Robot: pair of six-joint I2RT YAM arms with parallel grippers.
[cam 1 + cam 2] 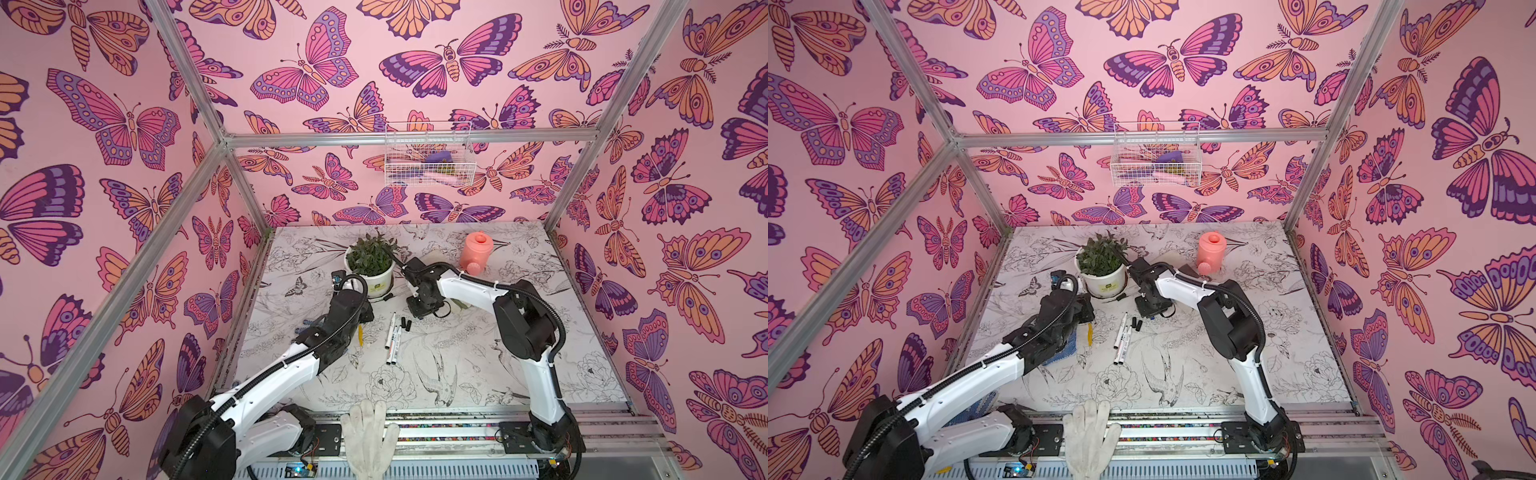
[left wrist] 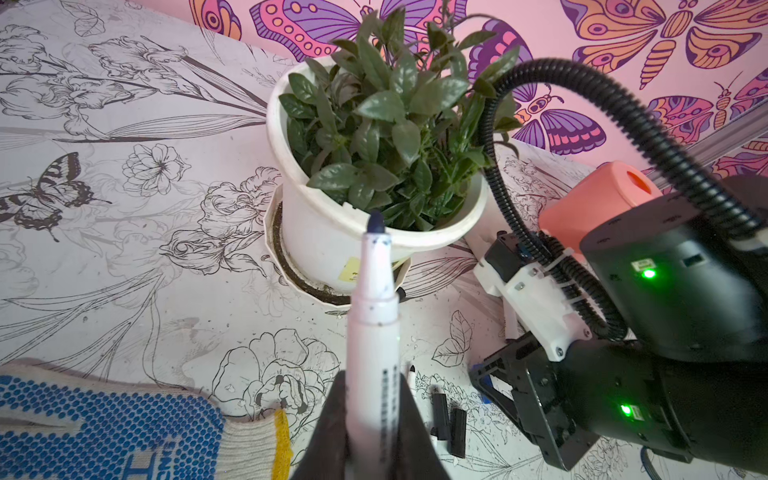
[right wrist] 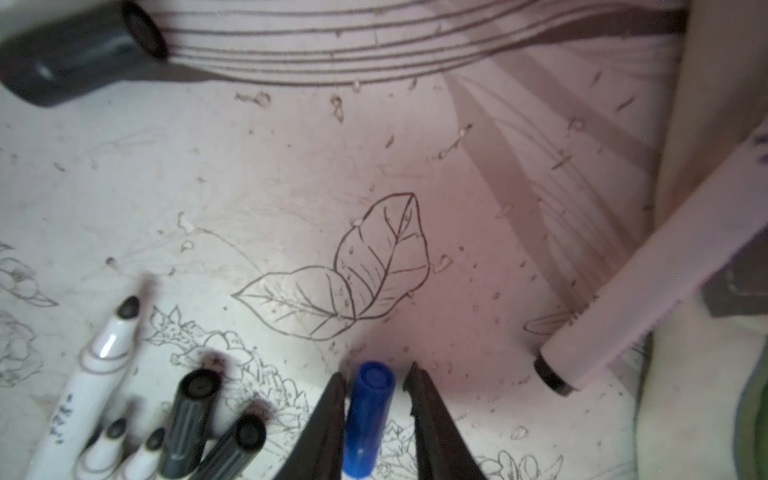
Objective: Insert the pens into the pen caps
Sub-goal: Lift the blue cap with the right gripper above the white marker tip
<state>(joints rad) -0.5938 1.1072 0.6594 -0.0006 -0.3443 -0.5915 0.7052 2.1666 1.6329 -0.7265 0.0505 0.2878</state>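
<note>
Top views: loose pens (image 1: 392,340) and black caps (image 1: 403,322) lie together on the counter (image 1: 457,365).
Left wrist: left gripper (image 2: 372,384) clamps one pen (image 2: 374,291), dark tip bare.
Right wrist: right gripper (image 3: 376,370) straddles the blue cap (image 3: 368,415) on the counter; whether it grips cannot be told.

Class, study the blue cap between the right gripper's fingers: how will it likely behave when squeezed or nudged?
The blue cap is a short smooth cylinder lying on its side, so a nudge would probably roll it. Its glossy plastic looks stiff but may slip when squeezed. Being so small, it is likely very light.
</note>
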